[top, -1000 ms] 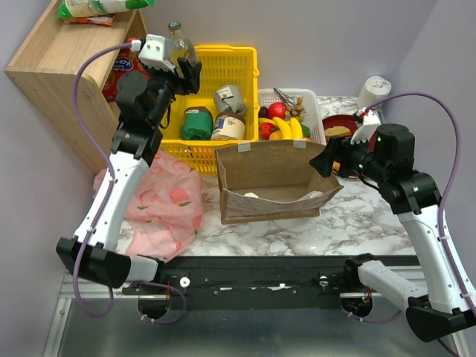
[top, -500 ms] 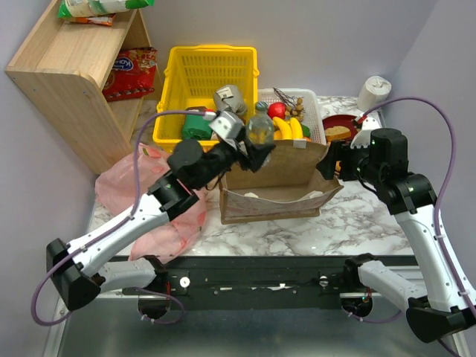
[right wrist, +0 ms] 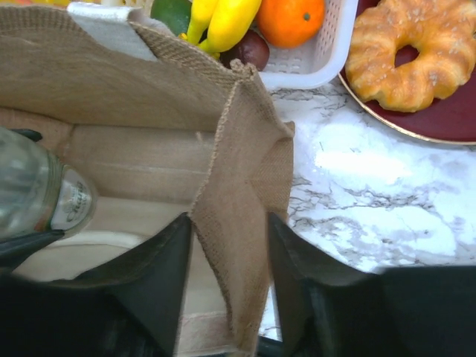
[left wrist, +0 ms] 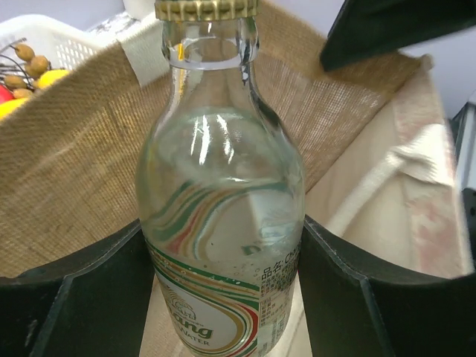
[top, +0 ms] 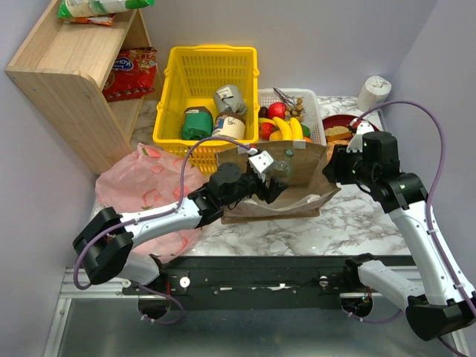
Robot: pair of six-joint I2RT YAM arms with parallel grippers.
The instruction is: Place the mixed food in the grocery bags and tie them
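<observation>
1. The left gripper (left wrist: 223, 297) is clamped on a glass bottle (left wrist: 223, 186) in the mouth of the brown bag (right wrist: 111, 82); this looks like the packing step.
2. The right gripper (right wrist: 230, 290) is closing on the bag's side wall.
3. Beyond the bag, the bananas (right wrist: 223, 22) and the orange (right wrist: 294, 18) sit unbagged in the white basket (right wrist: 327, 59). The next move probably calls for lowering the bottle, then releasing it.
</observation>
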